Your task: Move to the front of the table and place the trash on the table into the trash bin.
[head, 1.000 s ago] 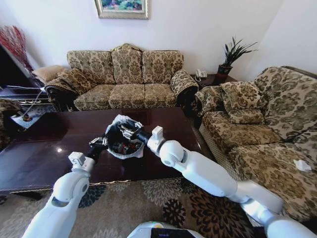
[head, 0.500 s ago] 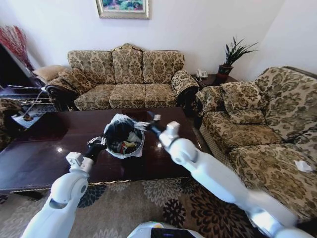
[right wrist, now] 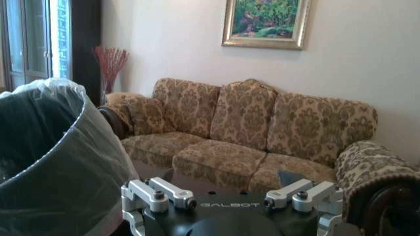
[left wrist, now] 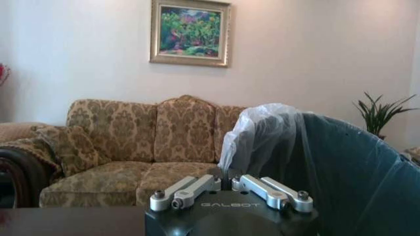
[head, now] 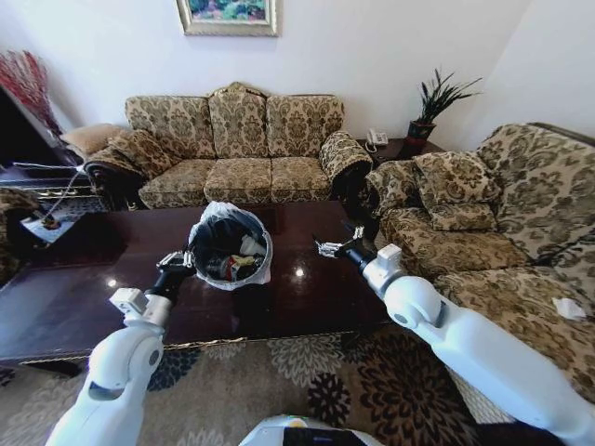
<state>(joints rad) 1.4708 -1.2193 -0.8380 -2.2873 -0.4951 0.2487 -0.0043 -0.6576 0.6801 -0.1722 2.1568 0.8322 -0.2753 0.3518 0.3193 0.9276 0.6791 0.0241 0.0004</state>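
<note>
The trash bin (head: pixel 230 243), black with a white bag over its rim, is held up by my left gripper above the dark glossy table (head: pixel 93 297) near the middle. Trash (head: pixel 234 265) lies inside it: red, white and pale bits. My left gripper (head: pixel 178 262) is at the bin's near-left rim, shut on the bag-covered edge. In the left wrist view the gripper (left wrist: pixel 226 178) pinches the white bag beside the bin (left wrist: pixel 341 162). My right gripper (head: pixel 327 247) hovers open above the table to the right of the bin, with nothing between its fingers. The right wrist view has that gripper (right wrist: pixel 231 197) spread wide, with the bin (right wrist: pixel 46 162) off to one side.
A patterned sofa (head: pixel 237 149) stands behind the table. Another sofa (head: pixel 483 232) is on the right. A potted plant (head: pixel 437 102) and a phone (head: pixel 376 139) sit on a corner stand. A floral rug (head: pixel 307 381) lies in front of the table.
My right gripper has drawn back from over the bin to the right, above the bare table. The bin is now held up a little further left, with the left gripper still at its rim.
</note>
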